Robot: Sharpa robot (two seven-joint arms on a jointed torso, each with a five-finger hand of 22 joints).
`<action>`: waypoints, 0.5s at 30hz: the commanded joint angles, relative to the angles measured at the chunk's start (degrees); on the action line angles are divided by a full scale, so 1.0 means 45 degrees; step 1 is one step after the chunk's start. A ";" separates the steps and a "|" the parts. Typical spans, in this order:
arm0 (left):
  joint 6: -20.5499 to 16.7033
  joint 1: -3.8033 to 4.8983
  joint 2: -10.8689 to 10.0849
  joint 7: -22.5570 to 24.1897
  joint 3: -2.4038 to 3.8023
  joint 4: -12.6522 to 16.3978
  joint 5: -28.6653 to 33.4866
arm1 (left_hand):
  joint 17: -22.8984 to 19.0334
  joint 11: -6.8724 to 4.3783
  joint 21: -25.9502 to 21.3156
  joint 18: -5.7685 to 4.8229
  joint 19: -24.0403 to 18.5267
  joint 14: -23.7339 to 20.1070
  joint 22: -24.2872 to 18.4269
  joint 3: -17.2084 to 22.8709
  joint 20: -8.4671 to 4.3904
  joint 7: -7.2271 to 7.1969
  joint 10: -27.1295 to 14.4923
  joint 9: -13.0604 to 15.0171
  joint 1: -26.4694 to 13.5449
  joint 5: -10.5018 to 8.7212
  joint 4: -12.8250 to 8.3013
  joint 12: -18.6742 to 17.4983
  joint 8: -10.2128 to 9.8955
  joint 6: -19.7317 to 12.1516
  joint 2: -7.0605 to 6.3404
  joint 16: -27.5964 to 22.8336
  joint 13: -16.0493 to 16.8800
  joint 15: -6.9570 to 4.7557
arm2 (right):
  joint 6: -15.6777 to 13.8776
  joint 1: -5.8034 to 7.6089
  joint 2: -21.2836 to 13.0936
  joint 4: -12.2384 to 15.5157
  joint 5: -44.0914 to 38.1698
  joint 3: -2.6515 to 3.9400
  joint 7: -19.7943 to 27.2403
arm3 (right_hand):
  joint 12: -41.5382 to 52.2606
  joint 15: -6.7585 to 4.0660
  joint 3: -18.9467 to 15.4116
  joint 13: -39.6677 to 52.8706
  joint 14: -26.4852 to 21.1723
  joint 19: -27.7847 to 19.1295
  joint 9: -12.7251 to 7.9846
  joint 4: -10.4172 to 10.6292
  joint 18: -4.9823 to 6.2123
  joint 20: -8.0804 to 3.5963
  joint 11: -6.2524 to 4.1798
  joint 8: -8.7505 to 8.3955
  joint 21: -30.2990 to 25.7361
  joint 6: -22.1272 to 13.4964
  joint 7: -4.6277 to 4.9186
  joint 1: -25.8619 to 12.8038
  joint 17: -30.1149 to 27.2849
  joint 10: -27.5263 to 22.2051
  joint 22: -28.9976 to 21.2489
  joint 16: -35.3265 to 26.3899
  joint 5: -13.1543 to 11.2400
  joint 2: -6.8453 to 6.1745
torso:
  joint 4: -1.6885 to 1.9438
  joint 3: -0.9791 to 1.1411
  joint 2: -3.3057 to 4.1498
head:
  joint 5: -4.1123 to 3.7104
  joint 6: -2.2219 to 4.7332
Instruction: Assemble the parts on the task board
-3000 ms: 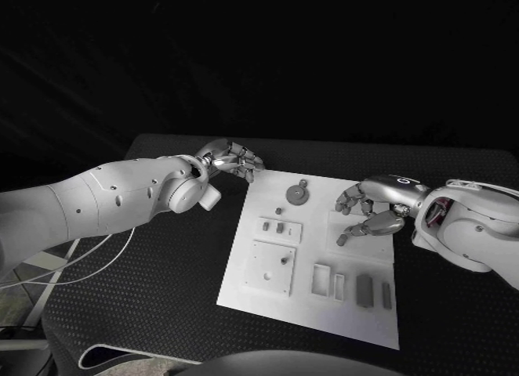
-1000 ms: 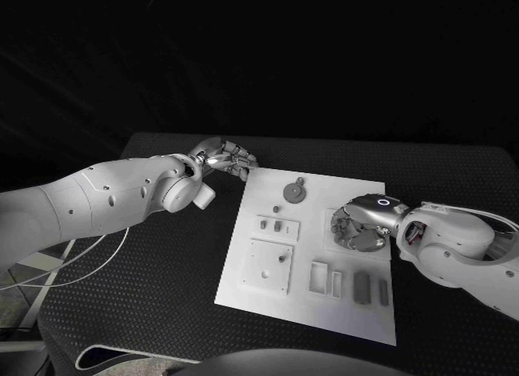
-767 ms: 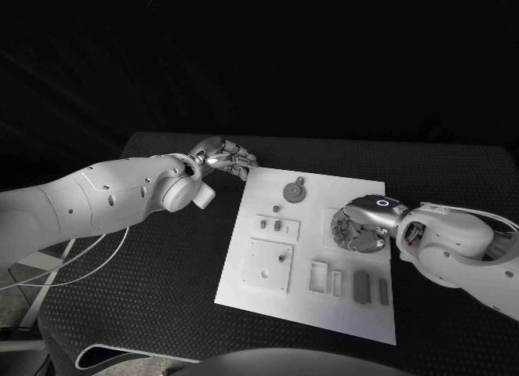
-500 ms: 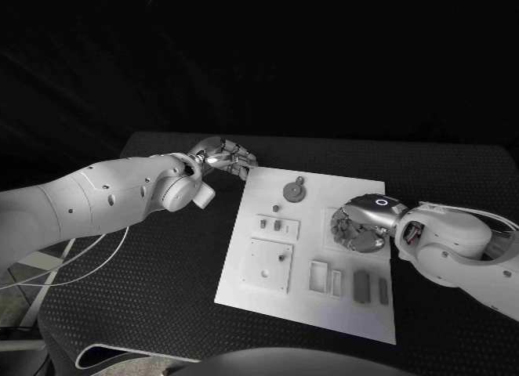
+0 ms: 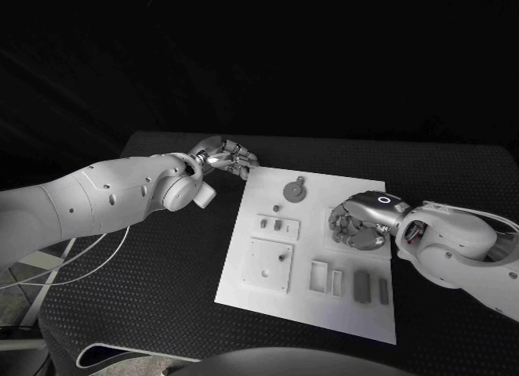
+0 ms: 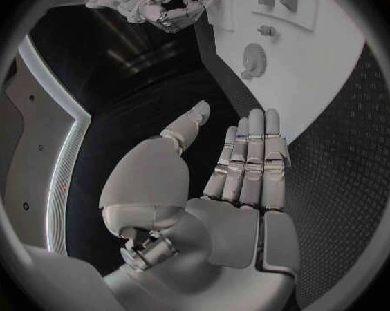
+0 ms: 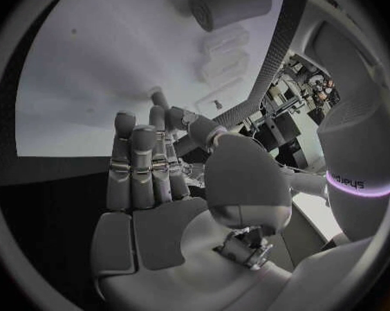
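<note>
Black textured table [image 5: 146, 313], white task board [image 5: 310, 305] at centre, dark room beyond.
Grey parts [image 5: 362, 286] lie on the board's near end; right hand [image 5: 357, 220] hovers mid-board, fingers together, holding a small grey peg; left hand [image 5: 223, 159] by far corner, fingers extended, empty.

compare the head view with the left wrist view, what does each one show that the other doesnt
Head view alone: the whole task board with its rectangular parts near the robot, and the left hand at the board's far left corner. Left wrist view alone: that hand's palm side, fingers straight and together, holding nothing. Both: the round part and the right hand curled over the board.
</note>
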 commanded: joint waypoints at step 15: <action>0.0134 0.0007 0.0057 0.0127 0.0005 -0.0004 0.0052 | 0.0031 0.0031 0.0043 0.0235 -0.0112 0.0027 -0.0021 -0.0079 0.0023 -0.0033 -0.0091 -0.0018 -0.0134 -0.0062 -0.0007 -0.0023 -0.0055 -0.0099 -0.0040 -0.0072 -0.0018 0.0083 | -0.0172 0.0530 -0.0109 0.0755 0.2888 0.0401 0.0473 | 0.0000 -0.0113 0.0143 0.0122 0.0067 0.0154 0.0278 -0.0089 0.0095 -0.0048 -0.0032 0.0338 0.0116 0.0617 -0.0207 -0.0061 0.0001 0.0119 0.0290 0.0112 -0.0038 0.0195 | -0.0013 -0.0002 0.0002 | 0.0040 0.0074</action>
